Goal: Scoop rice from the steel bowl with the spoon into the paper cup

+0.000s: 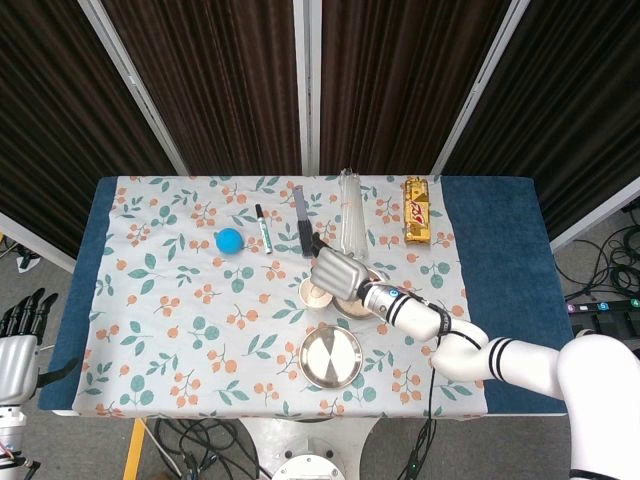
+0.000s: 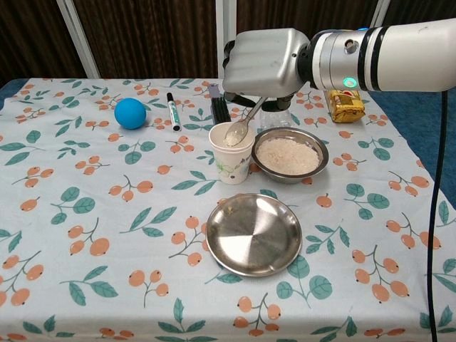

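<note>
My right hand (image 2: 267,65) (image 1: 338,271) hovers above the white paper cup (image 2: 231,160) (image 1: 312,294) and holds a metal spoon (image 2: 242,128). The spoon tilts down, and its bowl, with rice on it, sits at the cup's mouth. Just right of the cup stands the steel bowl (image 2: 290,155) (image 1: 372,306) filled with rice; the hand covers much of it in the head view. My left hand (image 1: 18,345) hangs off the table at the lower left, fingers apart and holding nothing.
An empty steel plate (image 2: 254,234) lies in front of the cup. Behind it are a blue ball (image 2: 130,112), a marker (image 2: 173,111), a dark flat tool (image 2: 219,107), a clear plastic bag (image 1: 350,210) and a yellow snack bar (image 2: 345,107).
</note>
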Controlling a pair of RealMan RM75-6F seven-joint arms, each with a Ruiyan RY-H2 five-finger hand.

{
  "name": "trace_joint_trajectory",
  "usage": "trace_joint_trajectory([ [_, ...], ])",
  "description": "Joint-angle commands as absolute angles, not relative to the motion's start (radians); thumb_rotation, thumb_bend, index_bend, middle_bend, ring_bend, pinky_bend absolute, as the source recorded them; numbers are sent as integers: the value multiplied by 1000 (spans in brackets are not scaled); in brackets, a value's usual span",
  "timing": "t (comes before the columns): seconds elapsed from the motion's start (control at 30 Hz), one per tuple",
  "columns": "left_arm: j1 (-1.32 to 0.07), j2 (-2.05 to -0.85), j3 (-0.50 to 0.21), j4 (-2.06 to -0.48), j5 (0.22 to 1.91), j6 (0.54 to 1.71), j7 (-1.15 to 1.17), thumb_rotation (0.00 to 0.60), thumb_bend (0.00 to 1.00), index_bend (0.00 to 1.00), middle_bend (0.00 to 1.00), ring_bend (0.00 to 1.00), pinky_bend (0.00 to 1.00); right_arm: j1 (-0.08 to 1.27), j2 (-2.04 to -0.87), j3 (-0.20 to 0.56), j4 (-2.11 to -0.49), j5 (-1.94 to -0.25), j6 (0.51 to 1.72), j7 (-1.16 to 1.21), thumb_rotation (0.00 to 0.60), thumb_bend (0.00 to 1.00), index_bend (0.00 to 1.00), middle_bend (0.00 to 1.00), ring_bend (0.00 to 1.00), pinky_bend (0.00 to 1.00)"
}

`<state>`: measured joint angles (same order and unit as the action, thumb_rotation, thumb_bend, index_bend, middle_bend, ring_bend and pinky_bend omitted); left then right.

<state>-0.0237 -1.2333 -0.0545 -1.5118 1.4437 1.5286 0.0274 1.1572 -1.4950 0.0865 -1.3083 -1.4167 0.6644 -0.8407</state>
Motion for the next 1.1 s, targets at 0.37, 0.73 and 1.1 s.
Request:
trace_joint_trajectory([
  [0.37,-21,-1242,-55,-1498,1447,1532,13,600,55,126,129,81,122,1173,-1491,32,-1324,-1568,742,-1085,600,362,615,572,266,1],
  [0.73,-22,-1245,-58,-1488,1448,1532,0,600,54,126,129,81,122,1162,-1468,64,-1354,-1510,724,-1179,600,363,617,576,265,0],
  [1.1,-25,-1243,-62,-1493,1446,1530,7,600,55,126,129,81,122,1163,-1489,55,-1346,-1523,726,-1181,600,367,621,580,266,0],
])
